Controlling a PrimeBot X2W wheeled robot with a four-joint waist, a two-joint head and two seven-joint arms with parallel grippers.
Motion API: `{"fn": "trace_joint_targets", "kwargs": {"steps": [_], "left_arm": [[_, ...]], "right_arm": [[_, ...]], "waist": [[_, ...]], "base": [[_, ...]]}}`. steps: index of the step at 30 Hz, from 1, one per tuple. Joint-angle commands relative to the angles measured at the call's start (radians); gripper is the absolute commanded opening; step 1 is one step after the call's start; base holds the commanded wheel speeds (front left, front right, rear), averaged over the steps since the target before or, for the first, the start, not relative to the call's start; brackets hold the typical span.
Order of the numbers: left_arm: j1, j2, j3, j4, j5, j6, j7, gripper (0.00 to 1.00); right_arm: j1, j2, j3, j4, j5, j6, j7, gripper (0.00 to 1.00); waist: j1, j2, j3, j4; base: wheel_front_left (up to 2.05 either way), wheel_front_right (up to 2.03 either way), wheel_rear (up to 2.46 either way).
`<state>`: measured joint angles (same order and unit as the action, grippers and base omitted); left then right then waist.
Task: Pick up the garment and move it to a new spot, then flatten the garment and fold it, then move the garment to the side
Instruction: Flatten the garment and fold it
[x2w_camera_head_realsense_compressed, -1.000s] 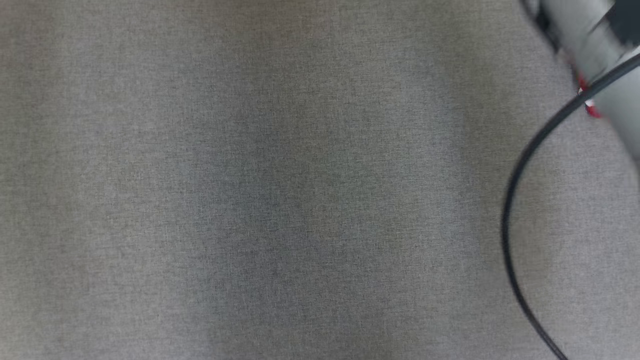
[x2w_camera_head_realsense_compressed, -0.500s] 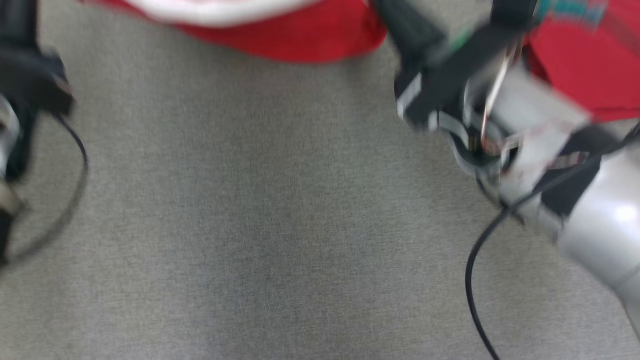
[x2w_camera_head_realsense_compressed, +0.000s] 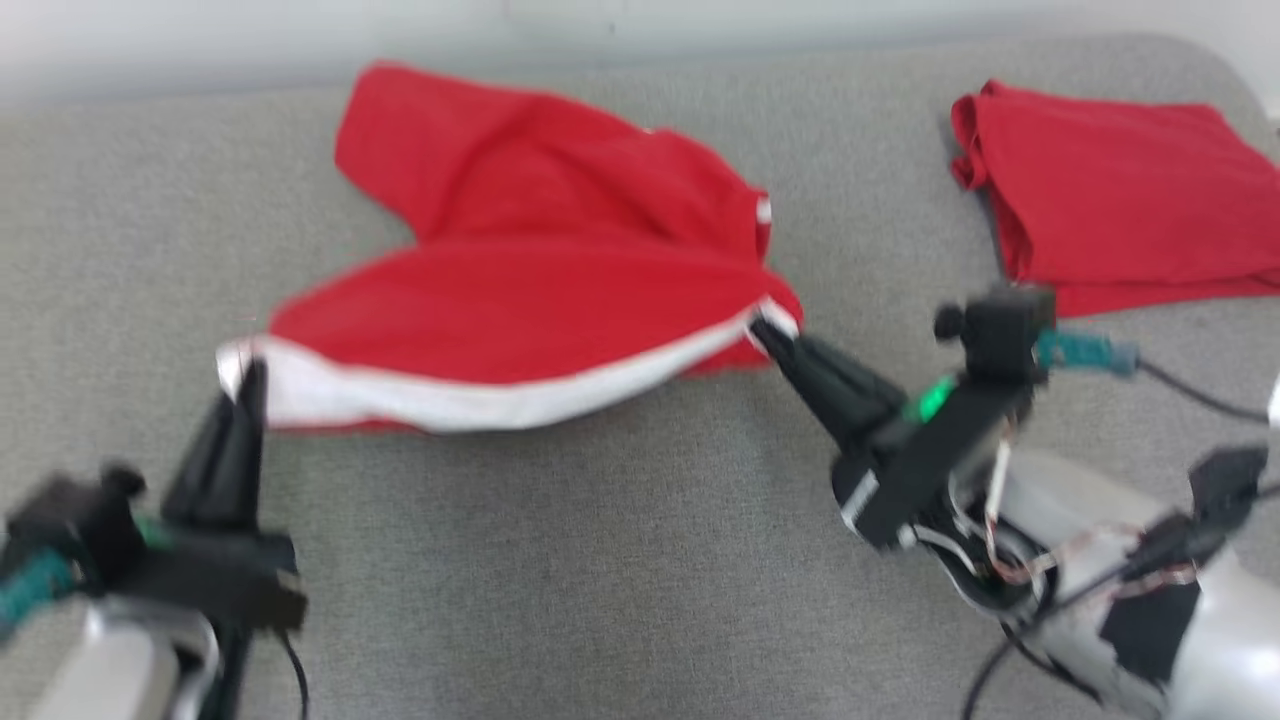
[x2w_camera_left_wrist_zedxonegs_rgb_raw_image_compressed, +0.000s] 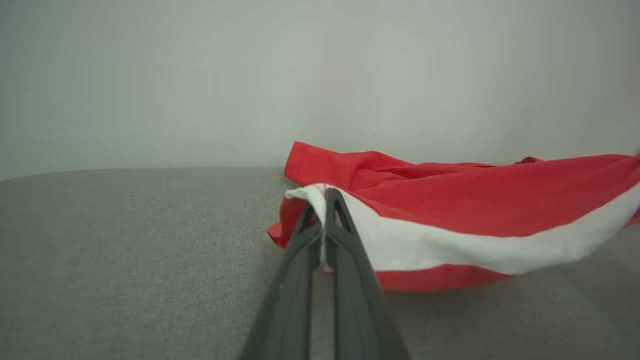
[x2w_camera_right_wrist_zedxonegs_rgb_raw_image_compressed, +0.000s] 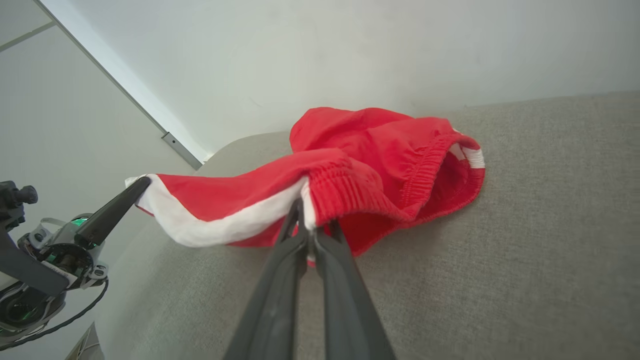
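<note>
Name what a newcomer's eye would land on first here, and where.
A red garment with a white stripe hangs strung across the middle of the grey surface, pinched at its left end by the left tool and at its waistband by the right tool. A second, folded red cloth lies far right.

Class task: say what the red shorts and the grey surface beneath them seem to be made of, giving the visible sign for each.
Red shorts: thin matte cloth, perhaps cotton or polyester; it drapes and creases, and the waistband is gathered.
Grey surface: matte woven upholstery-like fabric; a fine heathered weave shows.
</note>
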<state>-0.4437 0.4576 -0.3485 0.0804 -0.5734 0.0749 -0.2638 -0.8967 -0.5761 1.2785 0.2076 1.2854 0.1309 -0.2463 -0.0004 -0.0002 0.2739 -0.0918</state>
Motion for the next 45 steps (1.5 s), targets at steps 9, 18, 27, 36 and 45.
{"fn": "trace_joint_targets", "kwargs": {"steps": [9, 18, 27, 36, 45], "left_arm": [[0.273, -0.075, 0.031, -0.042, 0.063, 0.020, -0.002, 0.00], [0.454, -0.139, 0.101, -0.071, 0.138, 0.047, -0.002, 0.00], [0.535, -0.173, 0.160, -0.089, 0.171, 0.026, -0.003, 0.00], [0.424, -0.140, 0.182, -0.102, 0.226, -0.023, -0.003, 0.00], [0.137, -0.028, 0.151, -0.079, 0.283, -0.120, 0.069, 0.00]], "right_arm": [[0.228, -0.113, 0.002, -0.123, 0.041, 0.000, 0.020, 0.00], [0.423, -0.210, -0.001, -0.241, 0.123, 0.000, 0.105, 0.00], [0.503, -0.204, 0.000, -0.287, 0.145, 0.000, 0.169, 0.00], [0.471, -0.145, -0.050, -0.313, 0.103, 0.000, 0.085, 0.00], [0.394, -0.067, -0.128, -0.279, 0.098, 0.000, 0.027, 0.00]], "waist": [[0.0004, 0.0002, -0.089, 0.023], [0.0004, 0.0002, -0.144, 0.033], [0.0004, 0.0002, -0.156, 0.043], [0.0004, 0.0002, -0.139, 0.018], [0.0004, 0.0002, -0.067, -0.069]], "base": [[0.00, 0.00, 0.00], [0.00, 0.00, 0.00], [0.00, 0.00, 0.00], [0.00, 0.00, 0.00], [0.00, 0.00, 0.00]]}}
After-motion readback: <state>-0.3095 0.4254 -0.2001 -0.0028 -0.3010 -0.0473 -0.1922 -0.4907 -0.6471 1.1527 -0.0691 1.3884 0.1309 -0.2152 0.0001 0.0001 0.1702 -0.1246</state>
